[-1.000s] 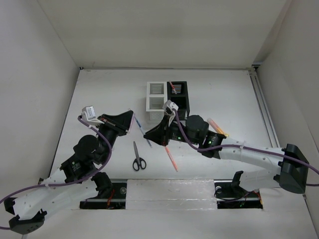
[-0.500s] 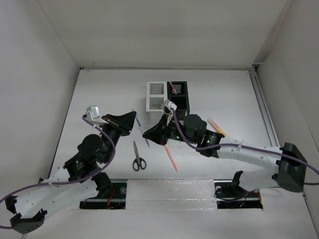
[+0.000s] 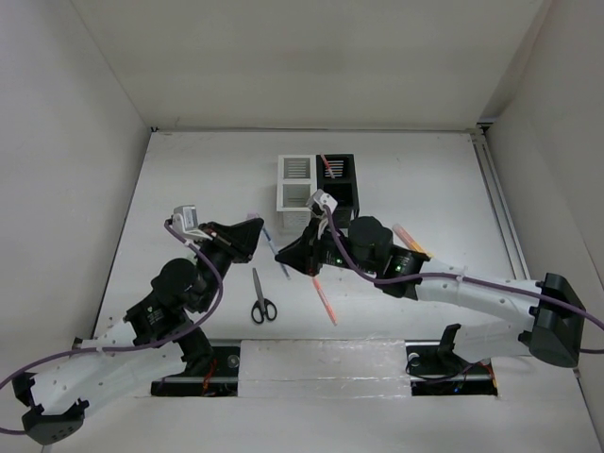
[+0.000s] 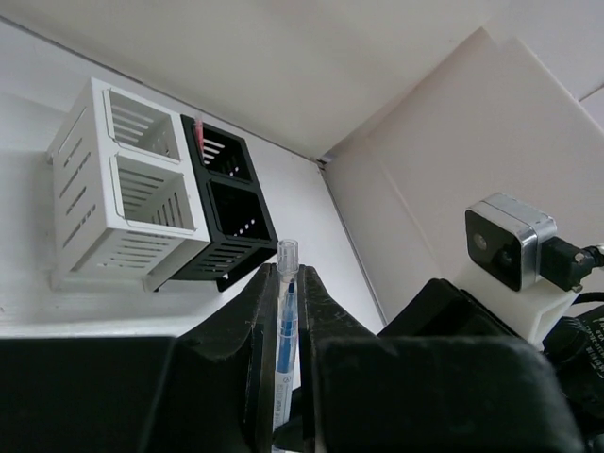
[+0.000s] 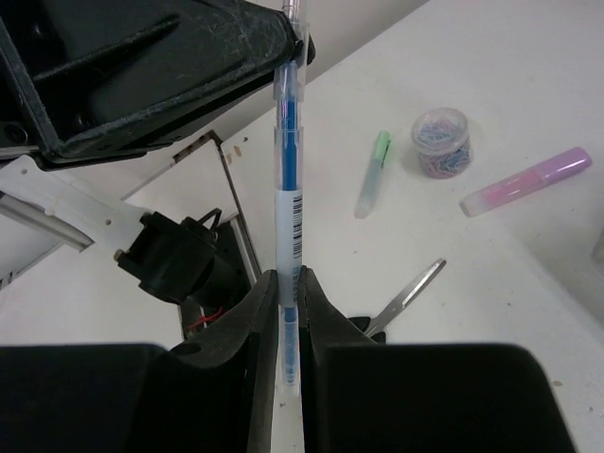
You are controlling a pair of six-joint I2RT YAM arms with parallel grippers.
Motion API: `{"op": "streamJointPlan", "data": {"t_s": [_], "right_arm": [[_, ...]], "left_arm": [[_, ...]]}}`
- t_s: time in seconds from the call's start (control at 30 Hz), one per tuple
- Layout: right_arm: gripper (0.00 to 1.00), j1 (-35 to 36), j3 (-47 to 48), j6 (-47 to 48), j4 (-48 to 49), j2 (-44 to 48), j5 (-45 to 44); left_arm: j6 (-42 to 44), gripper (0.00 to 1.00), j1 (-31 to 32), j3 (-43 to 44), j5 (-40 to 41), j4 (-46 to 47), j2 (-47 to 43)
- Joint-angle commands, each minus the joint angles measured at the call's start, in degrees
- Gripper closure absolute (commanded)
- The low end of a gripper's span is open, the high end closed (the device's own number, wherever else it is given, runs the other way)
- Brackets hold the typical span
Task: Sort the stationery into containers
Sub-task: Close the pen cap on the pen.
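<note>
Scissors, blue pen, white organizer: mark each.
scissors [image 3: 260, 294], top external view, blades near the pivot.
blue pen [image 5: 287, 170], right wrist view, mid barrel.
white organizer [image 4: 123, 250], left wrist view, near slatted wall.

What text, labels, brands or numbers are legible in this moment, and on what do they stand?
No words or numbers can be read.
Blue pen: a barcode on its clear barrel, digits too small to read.
White organizer, black organizer, scissors: no markings visible.
</note>
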State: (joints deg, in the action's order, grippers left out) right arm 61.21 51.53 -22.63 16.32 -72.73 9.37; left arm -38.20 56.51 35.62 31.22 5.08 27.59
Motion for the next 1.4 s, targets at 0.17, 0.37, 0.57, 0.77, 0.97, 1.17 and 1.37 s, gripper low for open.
{"op": "streamJointPlan", "data": {"t_s": [0.17, 0.37, 0.57, 0.77, 0.97, 1.17, 1.37], "right_arm": [[1.00, 0.0, 4.9, 1.7, 1.3, 2.0, -1.5], [1.00, -0.5, 6.1, 2.9, -3.8, 5.0, -2.8], [1.00, -0.5, 6.1, 3.5, -7.5, 8.8, -4.6], [1.00, -0.5, 5.5, 3.5, -6.9, 9.4, -6.5], [1.00, -1.1, 5.5, 3.5, -4.2, 9.4, -7.8], [1.00, -4.0, 7.9, 4.0, -4.2, 9.4, -5.9], [1.00, -5.3, 9.6, 2.9, -3.0, 9.4, -2.9]], "left_arm": [[6.3, 1.00, 0.2, -5.3, -8.9, 7.4, 0.3], [8.9, 1.00, 0.2, -5.8, -11.4, 7.9, 3.0], [10.7, 1.00, 0.2, -8.1, -13.4, 9.9, 3.6], [11.3, 1.00, 0.2, -8.1, -17.9, 12.1, 5.4], [10.8, 1.00, 0.2, -8.6, -18.0, 13.3, 7.1], [10.8, 1.00, 0.2, -9.9, -18.5, 14.0, 8.2], [10.8, 1.00, 0.2, -11.7, -19.6, 15.7, 8.2]]}}
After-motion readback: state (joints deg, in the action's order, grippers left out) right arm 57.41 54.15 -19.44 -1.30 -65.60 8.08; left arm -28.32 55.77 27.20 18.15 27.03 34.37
